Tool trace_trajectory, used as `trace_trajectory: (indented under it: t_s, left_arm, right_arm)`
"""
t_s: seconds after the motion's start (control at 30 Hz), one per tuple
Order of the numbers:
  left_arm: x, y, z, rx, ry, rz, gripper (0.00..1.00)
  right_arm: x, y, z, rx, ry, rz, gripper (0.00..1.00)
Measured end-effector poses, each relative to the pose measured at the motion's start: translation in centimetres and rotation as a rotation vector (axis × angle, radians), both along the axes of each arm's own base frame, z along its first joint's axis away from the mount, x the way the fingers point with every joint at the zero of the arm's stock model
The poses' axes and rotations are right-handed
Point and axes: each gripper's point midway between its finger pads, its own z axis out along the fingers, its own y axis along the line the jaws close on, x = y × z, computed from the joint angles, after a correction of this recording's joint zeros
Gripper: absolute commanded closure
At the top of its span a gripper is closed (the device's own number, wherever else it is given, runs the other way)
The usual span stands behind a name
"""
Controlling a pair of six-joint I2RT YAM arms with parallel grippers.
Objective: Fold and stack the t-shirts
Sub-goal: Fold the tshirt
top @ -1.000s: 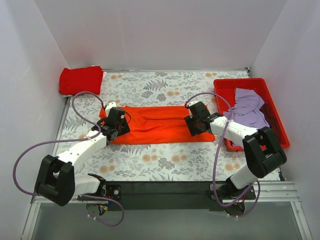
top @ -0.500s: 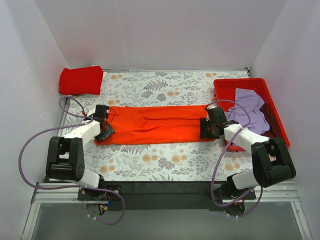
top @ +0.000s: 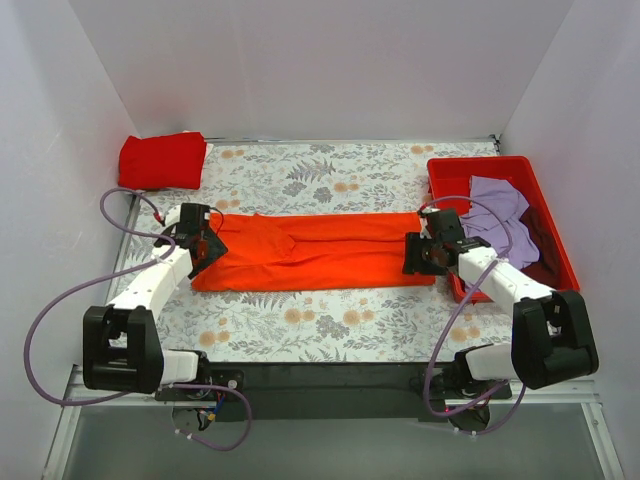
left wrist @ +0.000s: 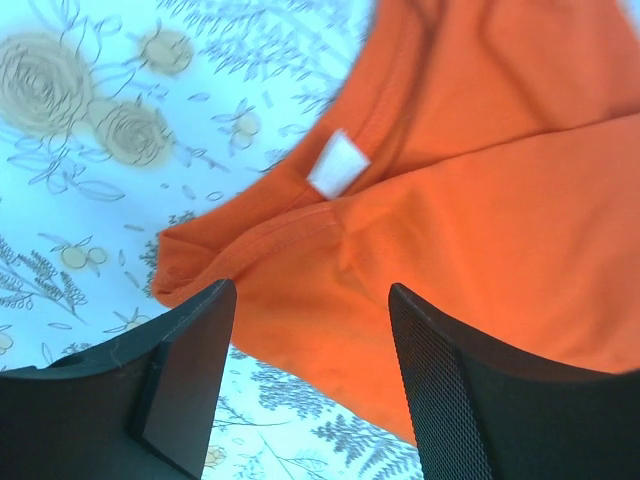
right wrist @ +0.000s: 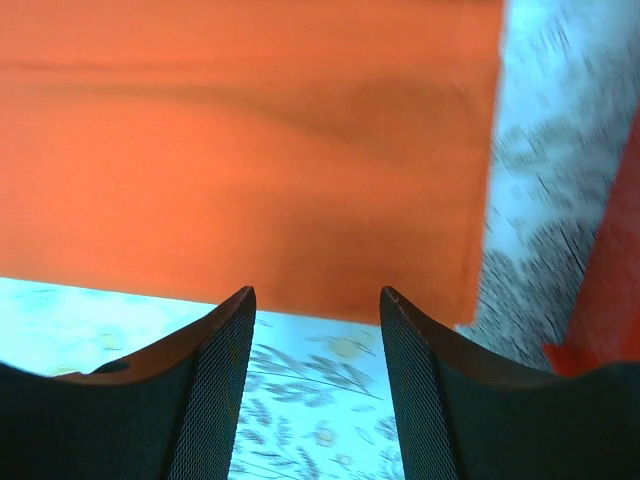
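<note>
Well, the orange t-shirt lies flat mid-table — left gripper at its collar end, right gripper at its hem, both with fingers spread wide, empty.

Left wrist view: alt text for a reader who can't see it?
An orange tee with a white tag lies on the floral table. The left gripper hangs open above its edge, holding nothing.

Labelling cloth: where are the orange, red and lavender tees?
Orange tee [top: 320,252]: top external view, its middle.
Red tee [top: 160,160]: top external view, its middle.
Lavender tee [top: 500,215]: top external view, its middle.
</note>
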Motion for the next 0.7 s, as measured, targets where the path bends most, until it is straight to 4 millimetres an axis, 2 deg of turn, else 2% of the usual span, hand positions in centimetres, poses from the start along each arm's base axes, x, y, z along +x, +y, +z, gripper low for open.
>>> trace_trajectory:
  t_s: [0.1,0.2,0.3,0.4,0.53,0.6,0.7]
  left_arm:
    - [1.1,-0.7,1.9,-0.028,-0.062,-0.026,0.38]
    - [1.6,-1.4,2.8,-0.050,-0.100,-0.062,0.37]
    - [1.8,-2.4,3.1,-0.069,-0.119,-0.101,0.37]
    - [1.3,-2.8,2.2,-0.081,-0.105,-0.112,0.42]
    - [-0.4,-2.1,0.0,-0.078,-0.034,-0.053,0.42]
    - [-1.2,-1.3,-1.1,-0.081,0.003,-0.009,0.42]
    - [-2.3,-0.3,-2.1,-0.088,0.040,0.050,0.42]
  right_arm:
    - [1.9,2.4,2.8,0.085,-0.066,0.049,0.43]
    - [4.1,6.0,6.0,0.210,-0.146,0.116,0.43]
    - [5.7,9.5,7.5,0.313,-0.170,0.172,0.44]
    - [6.6,13.3,7.5,0.395,-0.150,0.233,0.46]
    - [6.8,17.9,6.6,0.464,-0.106,0.313,0.47]
    - [6.3,19.2,6.0,0.475,-0.088,0.340,0.47]
    - [5.6,19.1,5.2,0.456,-0.075,0.342,0.47]
